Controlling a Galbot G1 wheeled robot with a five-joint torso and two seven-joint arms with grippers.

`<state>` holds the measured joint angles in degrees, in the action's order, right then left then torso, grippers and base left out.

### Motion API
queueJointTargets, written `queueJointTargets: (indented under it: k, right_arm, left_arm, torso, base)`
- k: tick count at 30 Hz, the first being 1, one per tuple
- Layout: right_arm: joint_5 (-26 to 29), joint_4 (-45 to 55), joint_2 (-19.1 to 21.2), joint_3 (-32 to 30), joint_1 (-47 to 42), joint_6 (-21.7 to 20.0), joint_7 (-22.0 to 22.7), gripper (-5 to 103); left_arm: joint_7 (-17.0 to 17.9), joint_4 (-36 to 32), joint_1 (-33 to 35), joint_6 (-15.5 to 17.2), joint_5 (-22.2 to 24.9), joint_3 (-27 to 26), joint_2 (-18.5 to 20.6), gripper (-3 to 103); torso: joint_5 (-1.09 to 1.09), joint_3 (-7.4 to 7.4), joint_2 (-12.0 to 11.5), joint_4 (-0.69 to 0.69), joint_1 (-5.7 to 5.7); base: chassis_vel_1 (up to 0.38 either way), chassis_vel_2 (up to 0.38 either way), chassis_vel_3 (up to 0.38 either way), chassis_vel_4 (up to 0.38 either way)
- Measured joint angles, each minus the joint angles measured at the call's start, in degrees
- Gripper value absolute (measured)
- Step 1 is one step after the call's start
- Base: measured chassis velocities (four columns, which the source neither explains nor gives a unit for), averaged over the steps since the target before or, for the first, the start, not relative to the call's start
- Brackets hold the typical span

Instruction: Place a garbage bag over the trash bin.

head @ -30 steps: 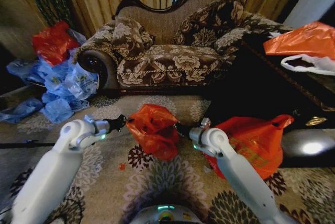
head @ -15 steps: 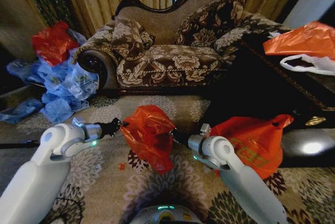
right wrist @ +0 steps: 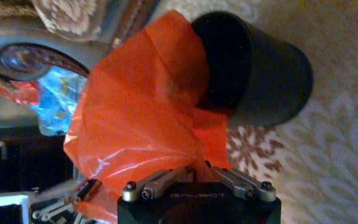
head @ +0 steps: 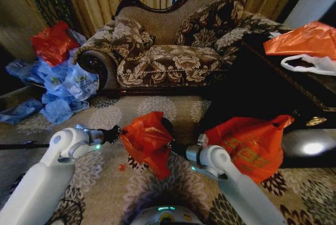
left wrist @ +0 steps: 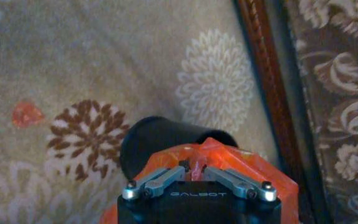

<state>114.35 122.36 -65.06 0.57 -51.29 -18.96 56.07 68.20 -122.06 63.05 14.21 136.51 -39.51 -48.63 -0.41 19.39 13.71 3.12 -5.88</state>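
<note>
Left tool clamped on left edge of garbage bag; pinch of red-orange film between closed fingers in left wrist view. Right tool clamped on bag's right edge. Bag held up between both tools above patterned carpet, hanging crumpled. Trash bin upright on carpet just behind bag, black rim partly covered by film, mouth not yet enclosed. Sofa beyond. Larger orange bag beside right arm.

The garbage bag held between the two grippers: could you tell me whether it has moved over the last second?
Yes. Against the sofa, which stays put, the garbage bag has shifted slightly toward the robot and its left.
</note>
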Motion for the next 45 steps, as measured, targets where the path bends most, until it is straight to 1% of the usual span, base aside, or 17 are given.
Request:
queueJointTargets:
  k: [6, 8, 9, 11, 12, 14, 15, 19, 20, 22, 23, 28, 30, 31, 35, 41, 45]
  right_arm:
    - [1.28, -1.22, 0.81, -1.12, 4.51, 0.27, 0.25, 0]
    - [0.82, -4.98, 0.30, -1.68, 6.55, -0.53, -0.11, 0]
    - [0.82, -4.98, 0.30, -1.68, 6.55, -0.53, -0.11, 0]
    - [-0.79, -9.12, -0.57, -2.28, 8.23, -1.59, -1.61, 0]
    - [-0.79, -9.12, -0.57, -2.28, 8.23, -1.59, -1.61, 0]
    - [-2.28, -12.89, -0.93, -3.05, 9.63, -2.54, -3.26, 0]
    - [-2.28, -12.89, -0.93, -3.05, 9.63, -2.54, -3.26, 0]
    - [-5.63, -19.00, -1.38, -3.52, 11.32, -3.88, -6.71, 0]
    - [-5.63, -19.00, -1.38, -3.52, 11.32, -3.88, -6.71, 0]
    - [-7.95, -22.25, -2.22, -3.59, 12.29, -4.40, -8.88, 0]
    - [-7.95, -22.25, -2.22, -3.59, 12.29, -4.40, -8.88, 0]
    - [-10.17, -25.63, -3.74, -3.69, 13.91, -4.89, -11.57, 0]
    - [-13.37, -27.99, -4.91, -3.55, 14.34, -5.09, -14.12, 0]
    - [-13.37, -27.99, -4.91, -3.55, 14.34, -5.09, -14.12, 0]
    - [-16.74, -32.05, -6.16, -3.64, 15.09, -5.65, -17.22, 0]
    - [-19.22, -36.07, -7.19, -3.66, 15.54, -5.98, -19.70, 0]
    - [-18.09, -34.68, -6.32, -3.80, 14.38, -6.22, -19.58, 0]
  left_arm:
    - [0.00, -0.01, -3.02, -0.50, 0.49, 0.98, 0.44, 0]
    - [-0.45, 3.04, -5.59, -0.41, -1.40, 3.61, -1.46, 0]
    - [-0.45, 3.04, -5.59, -0.41, -1.40, 3.61, -1.46, 0]
    - [-1.51, 6.41, -8.52, 0.31, -3.63, 7.71, -3.58, 0]
    - [-1.51, 6.41, -8.52, 0.31, -3.63, 7.71, -3.58, 0]
    - [-2.68, 9.23, -11.43, 1.21, -4.85, 10.75, -5.08, 0]
    - [-2.68, 9.23, -11.43, 1.21, -4.85, 10.75, -5.08, 0]
    - [-5.58, 15.56, -17.59, 3.80, -6.43, 15.27, -8.37, 0]
    - [-5.58, 15.56, -17.59, 3.80, -6.43, 15.27, -8.37, 0]
    - [-7.94, 19.34, -20.85, 5.55, -7.36, 17.10, -10.12, 0]
    - [-7.94, 19.34, -20.85, 5.55, -7.36, 17.10, -10.12, 0]
    - [-10.85, 25.61, -25.53, 7.53, -9.57, 18.67, -12.16, 0]
    - [-13.11, 29.34, -27.48, 8.73, -10.96, 19.69, -12.73, 0]
    - [-13.11, 29.34, -27.48, 8.73, -10.96, 19.69, -12.73, 0]
    - [-15.90, 33.67, -29.61, 10.75, -12.88, 21.21, -13.61, 0]
    - [-17.44, 36.82, -30.32, 11.76, -15.41, 22.13, -14.42, 0]
    - [-17.29, 36.01, -29.00, 12.19, -15.42, 21.76, -13.04, 0]
  torso:
    - [0.02, -0.01, 0.00, 0.00, 0.00]
    - [-0.01, 0.00, 0.00, 0.01, -0.01]
    - [-0.01, 0.00, 0.00, 0.01, -0.01]
    - [-0.01, 0.01, 0.00, 0.00, 0.00]
    - [-0.01, 0.01, 0.00, 0.00, 0.00]
    - [0.00, 0.01, 0.00, 0.00, -0.01]
    - [0.00, 0.01, 0.00, 0.00, -0.01]
    - [0.01, 0.01, 0.00, 0.01, -0.01]
    - [0.01, 0.01, 0.00, 0.01, -0.01]
    - [0.01, 0.01, 0.00, 0.01, -0.01]
    - [0.01, 0.01, 0.00, 0.01, -0.01]
    - [0.01, 0.01, 0.00, 0.01, -0.01]
    - [0.00, 0.01, -0.01, 0.00, 0.00]
    - [0.00, 0.01, -0.01, 0.00, 0.00]
    - [0.00, 0.00, 0.00, 0.01, 0.00]
    - [0.00, 0.00, -0.01, 0.00, 0.00]
    - [0.00, 0.01, -0.01, 0.01, -0.01]
  base:
    - [0.000, 0.000, 0.000, 0.000]
    - [0.000, 0.000, 0.000, 0.000]
    - [0.000, 0.000, 0.000, 0.000]
    - [0.000, 0.000, 0.000, 0.000]
    - [0.000, 0.000, 0.000, 0.000]
    - [0.000, 0.000, 0.000, 0.000]
    - [0.000, 0.000, 0.000, 0.000]
    - [0.000, 0.000, 0.000, 0.000]
    - [0.000, 0.000, 0.000, 0.000]
    - [0.000, 0.000, 0.000, 0.000]
    - [0.000, 0.000, 0.000, 0.000]
    - [0.000, 0.000, 0.000, 0.000]
    - [0.000, 0.000, 0.000, 0.000]
    - [0.000, 0.000, 0.000, 0.000]
    - [0.000, 0.000, 0.000, 0.000]
    - [0.000, 0.000, 0.000, 0.000]
    - [0.000, 0.000, 0.000, 0.000]
